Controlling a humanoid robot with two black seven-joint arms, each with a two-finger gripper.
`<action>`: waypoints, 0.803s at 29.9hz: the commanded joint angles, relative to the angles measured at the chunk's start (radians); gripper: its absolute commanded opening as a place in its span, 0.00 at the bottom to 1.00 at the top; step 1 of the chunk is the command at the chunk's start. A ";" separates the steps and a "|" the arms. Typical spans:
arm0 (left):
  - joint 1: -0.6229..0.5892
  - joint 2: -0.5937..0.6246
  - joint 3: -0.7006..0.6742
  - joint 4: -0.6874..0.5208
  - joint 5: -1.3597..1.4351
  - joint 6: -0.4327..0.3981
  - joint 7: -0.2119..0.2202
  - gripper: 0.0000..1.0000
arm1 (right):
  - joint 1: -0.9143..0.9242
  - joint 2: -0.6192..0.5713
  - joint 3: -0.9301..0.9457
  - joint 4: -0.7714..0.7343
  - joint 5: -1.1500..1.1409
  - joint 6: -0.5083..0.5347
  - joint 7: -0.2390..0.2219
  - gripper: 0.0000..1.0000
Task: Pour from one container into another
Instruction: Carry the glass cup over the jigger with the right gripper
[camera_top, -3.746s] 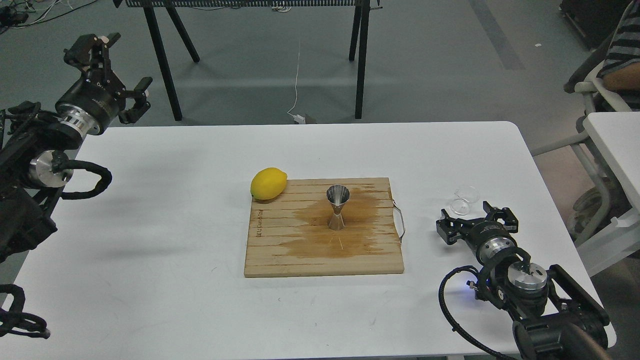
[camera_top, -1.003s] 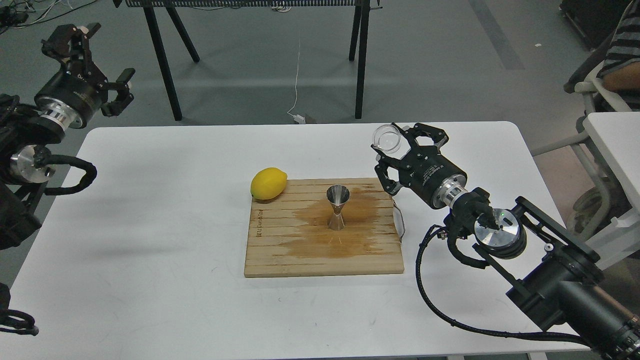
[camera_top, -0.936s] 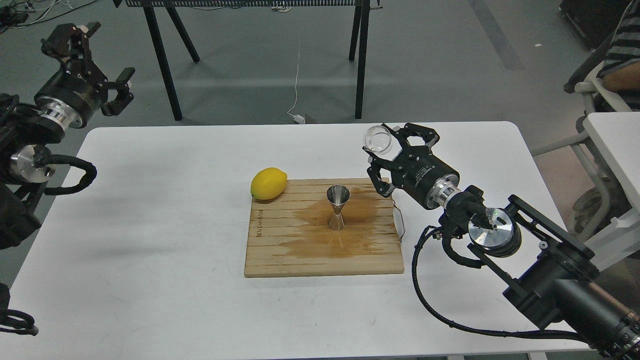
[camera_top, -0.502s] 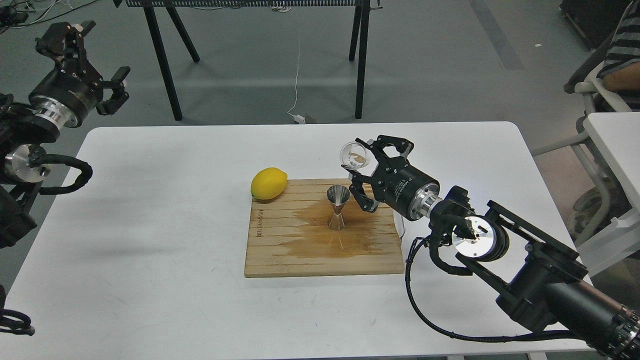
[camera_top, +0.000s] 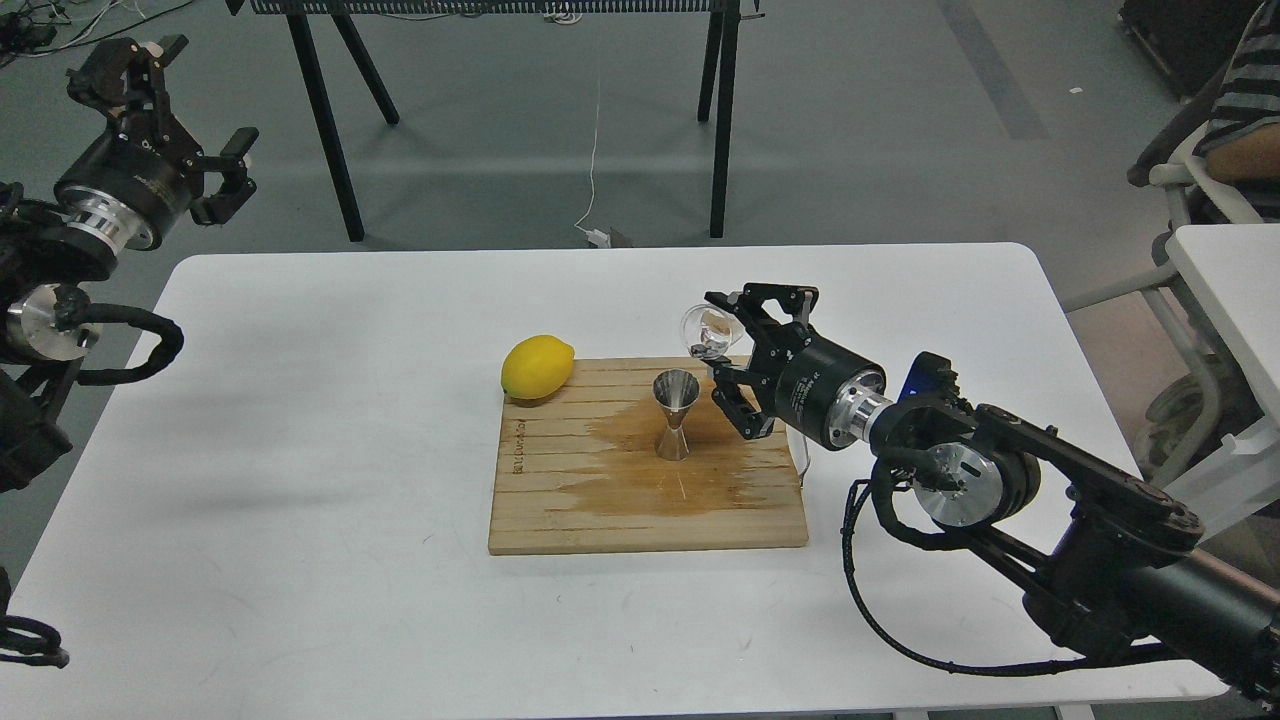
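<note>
The small clear glass cup (camera_top: 705, 330) hangs in the air, tipped on its side with its mouth turned left. My right gripper (camera_top: 722, 347) is shut on it from the right. The cup sits just above and to the right of the steel jigger (camera_top: 675, 414), which stands upright in the middle of a wooden board (camera_top: 560, 500). Cup and jigger are apart. My left gripper (camera_top: 168, 106) is raised beyond the table's far left corner, open, with nothing between its fingers.
A yellow lemon (camera_top: 537, 367) rests at the board's far left corner. A brown wet stain (camera_top: 690, 480) spreads around the jigger. The board has a wire handle (camera_top: 803, 455) on its right side. A seated person (camera_top: 1240, 110) and another white table (camera_top: 1235, 300) are at the right.
My right gripper has carried the cup left and up from the table's right side to just above the jigger, tipping it over. The left arm has drifted slightly left.
</note>
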 joint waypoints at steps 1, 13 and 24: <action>0.000 0.002 0.000 0.000 -0.001 -0.001 0.000 0.99 | 0.008 -0.006 -0.019 0.000 -0.022 -0.001 -0.001 0.30; 0.000 0.008 0.000 0.000 -0.001 -0.001 0.000 0.99 | 0.037 -0.006 -0.068 -0.011 -0.139 -0.018 0.000 0.30; 0.000 0.008 0.000 0.000 -0.001 -0.001 0.000 0.99 | 0.054 -0.003 -0.088 -0.016 -0.197 -0.034 0.002 0.31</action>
